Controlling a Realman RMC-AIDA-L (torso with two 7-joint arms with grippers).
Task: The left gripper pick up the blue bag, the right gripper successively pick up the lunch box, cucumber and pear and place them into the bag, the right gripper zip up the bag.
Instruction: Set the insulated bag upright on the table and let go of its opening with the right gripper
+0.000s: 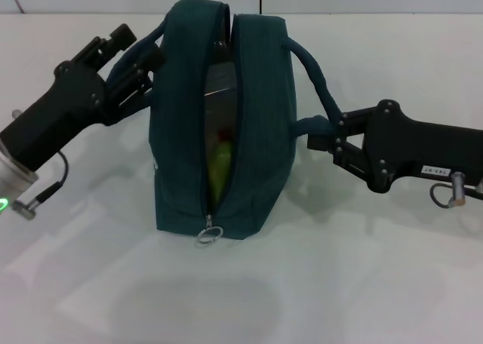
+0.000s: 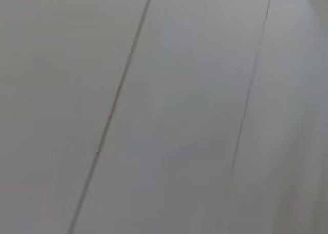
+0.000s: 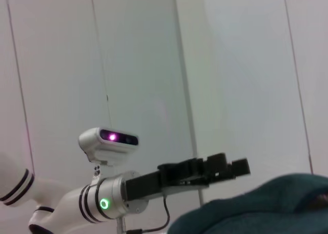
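My left gripper point(image 1: 147, 72) is pressed against the left side of the blue bag point(image 1: 256, 133), up near its top edge, with its fingers opening at the left rope handle there. My right gripper point(image 1: 321, 136) is on the opposite side, its fingers pinched shut on the lower end of the right handle point(image 1: 313, 69), which arches up from my claw to the top of the bag.

The bag stands upright on the white table point(image 1: 339, 284) between my 2 claws, touching both. Its zipper runs along the top and down the end that faces me, and it is open for most of that length. The metal ring pull point(image 1: 209, 234) sits at the bottom of that slit, near the table.

Through the gap I see something yellow-green low down, likely the pear point(image 1: 219, 167), and above it a pale, glossy surface that may be the lunch box point(image 1: 219, 80). I cannot make out the cucumber.

From my right wrist, the left gripper point(image 3: 225, 168) shows beyond the bag's teal fabric point(image 3: 266, 206). My left wrist sees only a plain wall point(image 2: 164, 111).
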